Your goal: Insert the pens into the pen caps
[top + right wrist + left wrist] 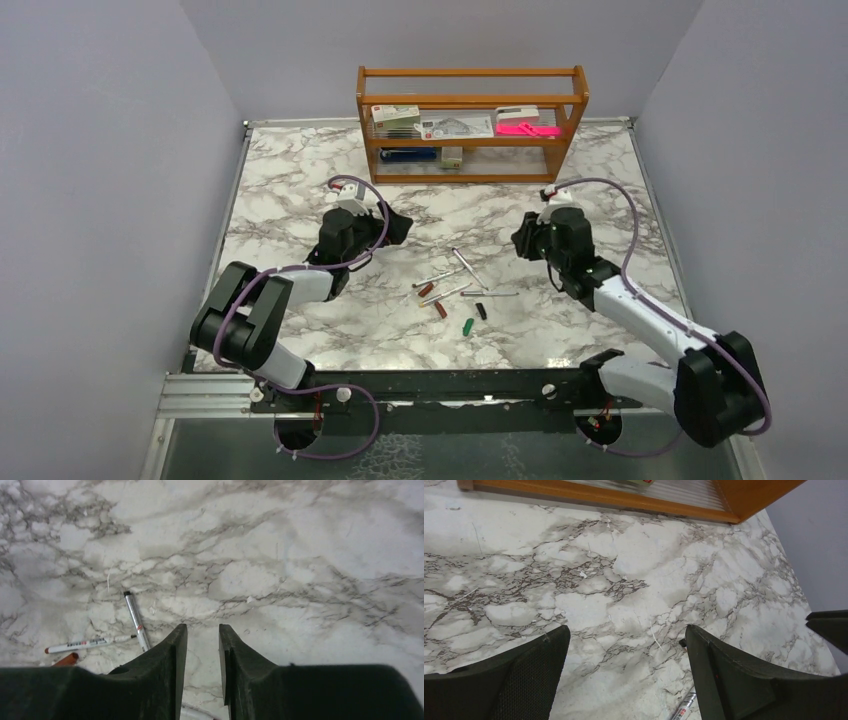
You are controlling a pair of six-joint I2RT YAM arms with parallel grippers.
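Hovering above the grey-veined marble counter [300, 555], the left pincer [626, 630] gapes wide, empty; the right pincer [202, 627] is narrowly parted, empty, thin silvery-grey pens [136, 620] to its left.

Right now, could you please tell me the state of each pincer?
Left pincer: wide open, empty.
Right pincer: open only narrowly, holding nothing.

Legible text: none; the print on the pens [87, 643] and the labels on the boxes [396, 115] in the wooden shelf [470, 72] are too small and blurred to read.
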